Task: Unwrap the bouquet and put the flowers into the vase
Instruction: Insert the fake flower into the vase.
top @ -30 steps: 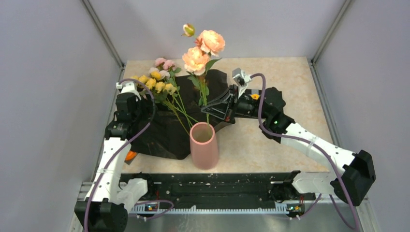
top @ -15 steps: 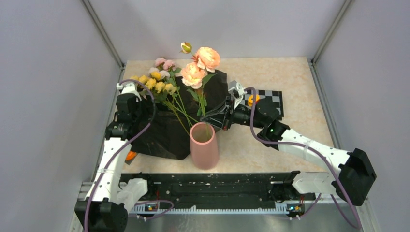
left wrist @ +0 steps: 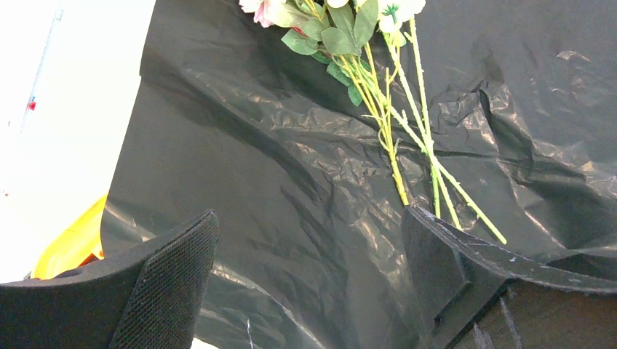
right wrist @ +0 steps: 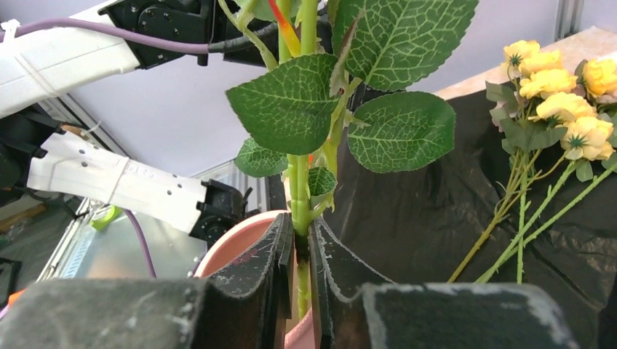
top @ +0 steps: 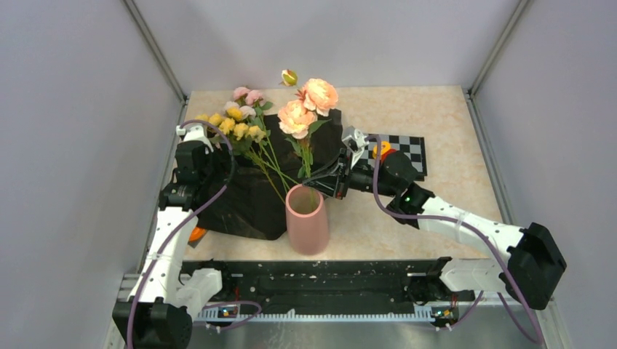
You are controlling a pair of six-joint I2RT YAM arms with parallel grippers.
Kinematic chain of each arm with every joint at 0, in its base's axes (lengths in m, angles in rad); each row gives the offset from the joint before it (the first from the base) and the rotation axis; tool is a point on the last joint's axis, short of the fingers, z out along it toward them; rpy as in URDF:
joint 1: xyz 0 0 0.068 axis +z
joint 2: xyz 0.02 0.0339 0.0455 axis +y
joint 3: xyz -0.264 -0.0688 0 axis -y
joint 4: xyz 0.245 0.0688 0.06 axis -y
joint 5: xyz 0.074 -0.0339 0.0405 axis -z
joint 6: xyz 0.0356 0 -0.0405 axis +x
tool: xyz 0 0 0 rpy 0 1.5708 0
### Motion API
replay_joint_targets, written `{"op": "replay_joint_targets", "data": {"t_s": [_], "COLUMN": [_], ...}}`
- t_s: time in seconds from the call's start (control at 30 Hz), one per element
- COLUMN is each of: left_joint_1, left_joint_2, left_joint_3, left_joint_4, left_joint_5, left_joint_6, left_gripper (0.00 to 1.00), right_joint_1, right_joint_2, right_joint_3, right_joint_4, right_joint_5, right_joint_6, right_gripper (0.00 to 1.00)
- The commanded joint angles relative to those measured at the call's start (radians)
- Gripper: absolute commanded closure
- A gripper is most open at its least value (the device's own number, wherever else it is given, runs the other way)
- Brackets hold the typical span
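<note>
Top view: the foot of the peach stem (top: pixel 306 163) is hidden inside the vase (top: pixel 308 222). An orange object (top: pixel 196 234), too little exposed to identify, peeks from under the black wrapping paper (top: pixel 244 207). The right arm (top: pixel 451 214) covers part of the checkered mat (top: pixel 411 149). Right wrist view: the stem's blooms are cut off above, and the vase rim seems to continue behind the right gripper (right wrist: pixel 299 227).

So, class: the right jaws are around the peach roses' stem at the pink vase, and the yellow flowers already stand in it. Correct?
No. The yellow flowers lie on the black wrapping, outside the vase; the top view shows it.
</note>
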Motion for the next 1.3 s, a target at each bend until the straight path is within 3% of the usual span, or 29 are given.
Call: {"op": "replay_joint_targets", "data": {"t_s": [0.0, 0.93, 1.27], "left_joint_1": [0.004, 0.004, 0.005], "left_joint_2": [-0.003, -0.002, -0.004], "left_joint_3": [-0.005, -0.009, -0.009], "left_joint_4": [0.032, 0.028, 0.028], "left_joint_5": [0.008, 0.035, 0.038], "left_joint_6": [0.012, 0.004, 0.004], "left_gripper": [0.01, 0.01, 0.01], "right_joint_1": [0.016, 0.015, 0.015], "right_joint_2": [-0.037, -0.075, -0.107], "right_joint_3": [-0.003, 0.013, 0.008], "right_joint_4": [0.047, -0.075, -0.109], "right_joint_5": [0.002, 0.042, 0.048], "right_joint_6": [0.006, -0.005, -0.014], "right_gripper": [0.84, 0.55, 0.39]}}
